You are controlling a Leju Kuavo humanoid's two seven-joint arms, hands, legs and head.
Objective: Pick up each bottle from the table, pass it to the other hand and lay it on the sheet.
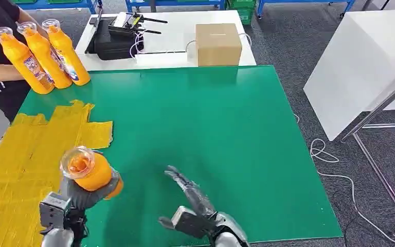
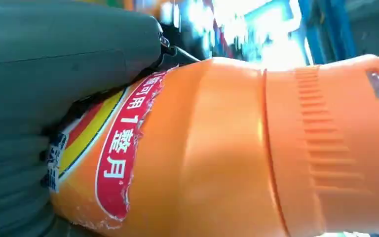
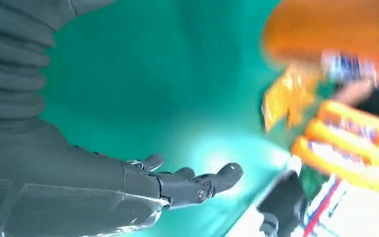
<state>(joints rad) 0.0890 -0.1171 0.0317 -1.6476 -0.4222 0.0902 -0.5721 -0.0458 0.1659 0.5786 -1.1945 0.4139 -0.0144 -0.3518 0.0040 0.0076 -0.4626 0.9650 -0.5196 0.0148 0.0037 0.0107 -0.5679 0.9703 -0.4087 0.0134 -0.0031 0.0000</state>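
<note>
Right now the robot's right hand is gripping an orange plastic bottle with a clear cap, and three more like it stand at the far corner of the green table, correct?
Not quite: the left hand grips the orange plastic bottle; the right hand is open and holds nothing, as the head view shows. Three more bottles do stand at the green table's far corner.

The left hand (image 1: 79, 198) is raised, its fingers wrapped around an orange bottle (image 1: 90, 172). The right hand (image 1: 190, 203) is empty, its fingers stretched out flat and apart.
</note>
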